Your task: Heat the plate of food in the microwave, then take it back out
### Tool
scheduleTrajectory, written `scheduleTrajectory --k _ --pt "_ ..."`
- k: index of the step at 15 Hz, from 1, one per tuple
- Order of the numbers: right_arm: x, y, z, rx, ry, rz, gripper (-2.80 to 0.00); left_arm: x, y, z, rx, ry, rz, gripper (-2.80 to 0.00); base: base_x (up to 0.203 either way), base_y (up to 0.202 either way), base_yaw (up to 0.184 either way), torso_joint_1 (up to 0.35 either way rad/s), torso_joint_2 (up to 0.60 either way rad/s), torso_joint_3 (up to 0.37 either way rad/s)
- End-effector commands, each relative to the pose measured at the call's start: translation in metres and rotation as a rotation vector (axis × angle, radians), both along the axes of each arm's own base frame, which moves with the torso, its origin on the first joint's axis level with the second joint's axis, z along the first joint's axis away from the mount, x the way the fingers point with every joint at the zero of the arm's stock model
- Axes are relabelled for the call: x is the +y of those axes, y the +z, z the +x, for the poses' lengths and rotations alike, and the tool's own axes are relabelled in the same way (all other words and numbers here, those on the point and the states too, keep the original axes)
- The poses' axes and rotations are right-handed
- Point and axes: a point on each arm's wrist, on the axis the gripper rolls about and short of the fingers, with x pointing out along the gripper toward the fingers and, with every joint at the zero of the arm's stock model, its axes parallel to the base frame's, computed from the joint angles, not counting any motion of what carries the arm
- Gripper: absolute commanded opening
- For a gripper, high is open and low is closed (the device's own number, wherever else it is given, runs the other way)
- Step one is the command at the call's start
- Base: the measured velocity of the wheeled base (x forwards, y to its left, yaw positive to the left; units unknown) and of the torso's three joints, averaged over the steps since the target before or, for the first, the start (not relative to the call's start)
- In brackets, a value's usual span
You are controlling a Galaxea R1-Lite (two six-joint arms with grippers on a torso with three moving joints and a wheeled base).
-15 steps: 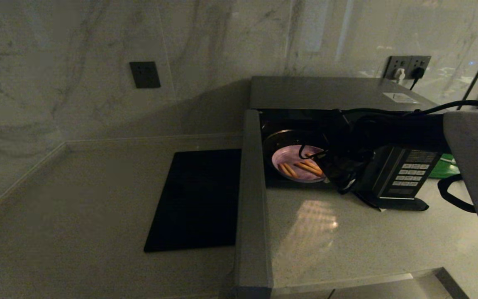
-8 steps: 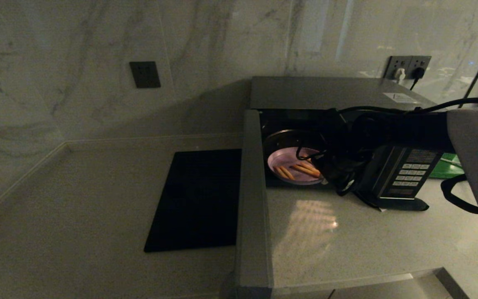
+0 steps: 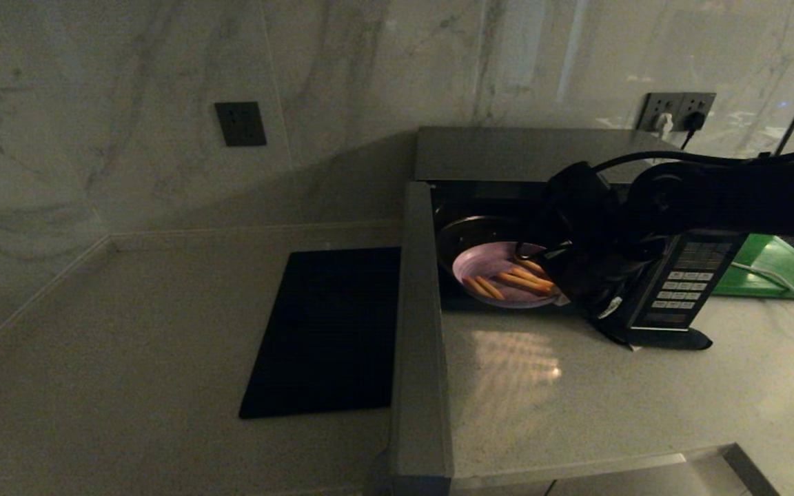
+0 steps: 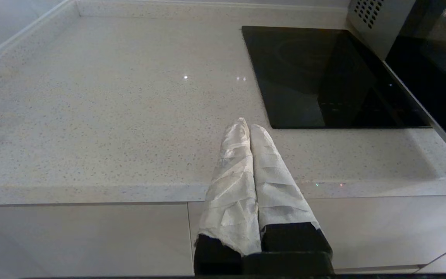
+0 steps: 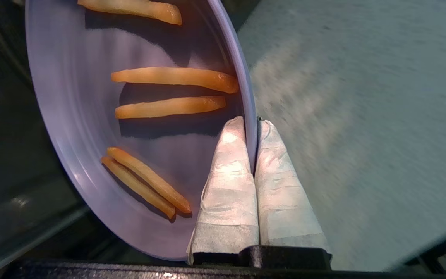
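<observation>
plate (image 5: 72, 97): smooth, glossy; counter (image 4: 91, 116): speckled polished stone; slab (image 4: 323, 77): glossy black

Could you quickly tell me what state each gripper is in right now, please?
Left gripper: shut, holding nothing, parked over the counter edge.
Right gripper: shut on the rim of the plate of food, at the microwave opening.

We can't make out any readable text, brand or number anywhere here, honestly. The microwave (image 3: 548, 155) has a keypad panel (image 3: 681, 289) with rows of little pale buttons, but whatever's printed on them is too small and dim for us to read. There's also a pale sticker (image 3: 666, 162) on the microwave's top, same deal, nothing legible on it.
</observation>
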Motion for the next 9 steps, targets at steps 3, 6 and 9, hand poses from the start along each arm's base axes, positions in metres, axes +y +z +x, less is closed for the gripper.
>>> scheduleTrajectory --k 3,6,9 --pt "-0.015 0.031 -0.041 -0.036 -0.006 0.017 -2.8 0.0 0.0 0.0 0.001 0.001 -0.001 -2.8 0.0 0.0 0.0 0.0 0.0 0.0" --pt "-0.028 0.044 -0.074 -0.04 -0.006 0.017 -2.8 0.0 0.0 0.0 0.001 0.001 -0.001 -2.8 0.0 0.0 0.0 0.0 0.0 0.0" --pt "-0.043 0.055 -0.114 -0.056 -0.008 0.018 -2.8 0.0 0.0 0.0 0.001 0.001 -0.001 -2.8 0.0 0.0 0.0 0.0 0.0 0.0"
